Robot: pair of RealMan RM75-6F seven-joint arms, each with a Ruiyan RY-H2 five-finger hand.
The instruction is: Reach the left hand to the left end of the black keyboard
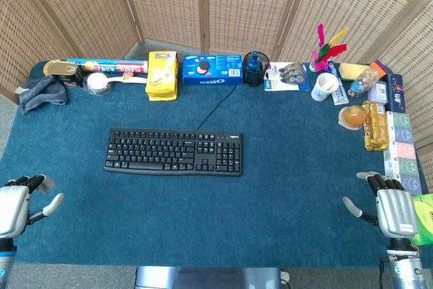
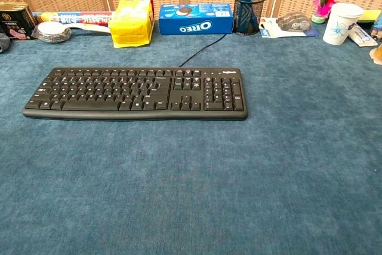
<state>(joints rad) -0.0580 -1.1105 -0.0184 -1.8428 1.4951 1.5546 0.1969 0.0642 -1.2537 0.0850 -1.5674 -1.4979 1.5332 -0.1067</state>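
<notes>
Meanwhile, the flat, corded black keyboard (image 1: 174, 151) lies well apart from the empty, spread-fingered left hand (image 1: 17, 204).

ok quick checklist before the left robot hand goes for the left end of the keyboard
1. Left robot hand holds nothing, fingers apart: ok.
2. Bare cloth between it and the keyboard: ok.
3. Keyboard's left end uncovered: ok.
4. Robot hand at the left end: not ok, it sits at the near table edge.
5. Right robot hand far from the keyboard: ok.
6. Height of the left robot hand over the cloth: cannot tell.
</notes>
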